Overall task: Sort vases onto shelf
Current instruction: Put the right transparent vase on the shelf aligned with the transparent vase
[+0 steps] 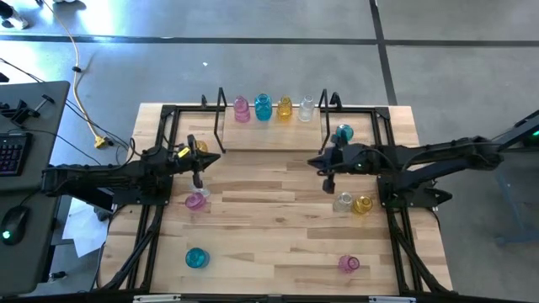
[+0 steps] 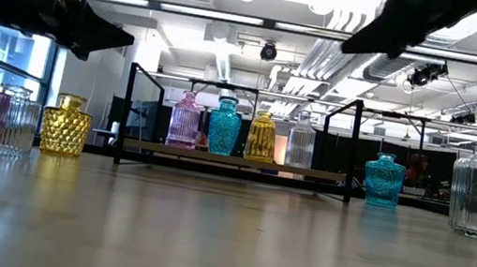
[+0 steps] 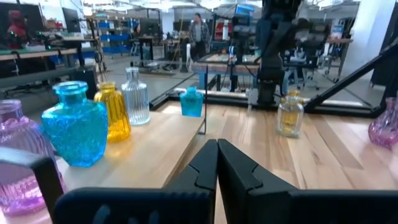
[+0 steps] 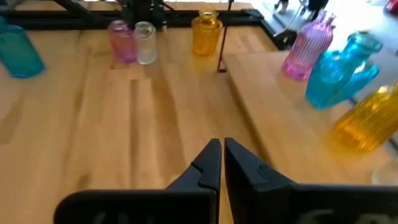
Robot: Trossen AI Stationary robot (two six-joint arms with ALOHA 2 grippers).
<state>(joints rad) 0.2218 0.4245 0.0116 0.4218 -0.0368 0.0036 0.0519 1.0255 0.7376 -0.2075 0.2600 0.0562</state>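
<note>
Vases, four, already stand in a row on the shelf at the table's far edge: pink vase, teal vase, yellow vase, clear vase. The rest are loose on the table.

Left gripper: I see its fingers pressed together, holding nothing, hovering over the table's left half. A loose pink vase stands just toward the near edge from it, upright, long axis vertical, with a clear one seemingly tucked against it. A yellow vase sits just behind the arm, toward the shelf. My left arm is plainly the nearer one for these.

Right gripper: also clenched and empty, over the right half. A clear vase and a yellow vase stand just beside it toward the right edge; a teal vase stands by the shelf's right end.

Two more vases wait near the near edge: teal left, pink right.

I judge either gripper must spread its fingers before descending on a neck.
</note>
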